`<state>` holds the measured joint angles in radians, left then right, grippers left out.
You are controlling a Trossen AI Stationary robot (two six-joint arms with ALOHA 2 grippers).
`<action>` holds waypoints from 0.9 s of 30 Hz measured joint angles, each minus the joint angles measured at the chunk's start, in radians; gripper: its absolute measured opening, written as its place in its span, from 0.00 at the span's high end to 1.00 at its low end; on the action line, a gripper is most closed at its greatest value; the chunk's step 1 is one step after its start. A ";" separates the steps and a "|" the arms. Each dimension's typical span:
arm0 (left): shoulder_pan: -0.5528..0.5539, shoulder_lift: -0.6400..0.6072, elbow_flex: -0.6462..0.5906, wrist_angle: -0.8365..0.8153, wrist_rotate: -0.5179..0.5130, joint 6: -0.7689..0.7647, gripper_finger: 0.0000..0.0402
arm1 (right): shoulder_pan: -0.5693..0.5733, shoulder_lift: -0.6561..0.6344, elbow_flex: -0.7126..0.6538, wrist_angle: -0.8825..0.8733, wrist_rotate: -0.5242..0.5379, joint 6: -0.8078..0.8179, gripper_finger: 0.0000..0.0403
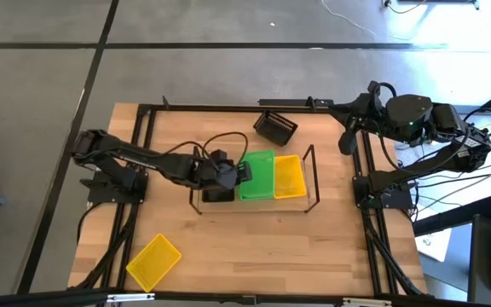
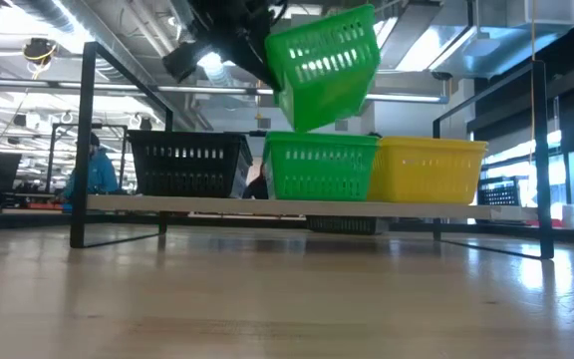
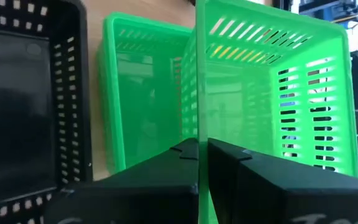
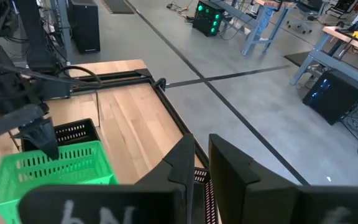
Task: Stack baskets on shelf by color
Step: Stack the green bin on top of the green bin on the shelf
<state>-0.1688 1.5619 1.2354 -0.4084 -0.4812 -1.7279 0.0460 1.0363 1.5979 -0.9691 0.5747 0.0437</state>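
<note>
**A:** Low view first: what is hanging over the shelf?

**B:** A green basket is hanging tilted in the air, just above a second green basket that is sitting in the shelf's middle slot. A black basket is sitting on one side of it and a yellow basket on the other.

**A:** Who is holding the raised one?

**B:** The left gripper is clamping its fingers together on that basket's side wall; the wall is passing straight between them in the left wrist view.

**A:** And the right gripper?

**B:** It is waiting high over the back right part of the table, holding nothing, its fingers standing slightly apart with a narrow gap showing.

**A:** Anything lying off the shelf?

**B:** A loose yellow basket is lying near the front left corner of the table, and another black basket is lying behind the shelf.
</note>
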 joint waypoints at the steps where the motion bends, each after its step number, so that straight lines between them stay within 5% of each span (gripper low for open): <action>1: 0.000 0.005 0.000 0.002 -0.007 0.000 1.00 | 0.000 0.000 0.000 0.000 0.000 0.000 0.88; 27: 0.003 0.008 0.000 -0.168 0.005 -0.046 1.00 | 0.000 0.000 0.000 0.000 0.000 0.003 0.88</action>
<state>-0.1656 1.5696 1.2358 -0.5766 -0.4765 -1.7743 0.0463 1.0363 1.5978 -0.9691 0.5743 0.0471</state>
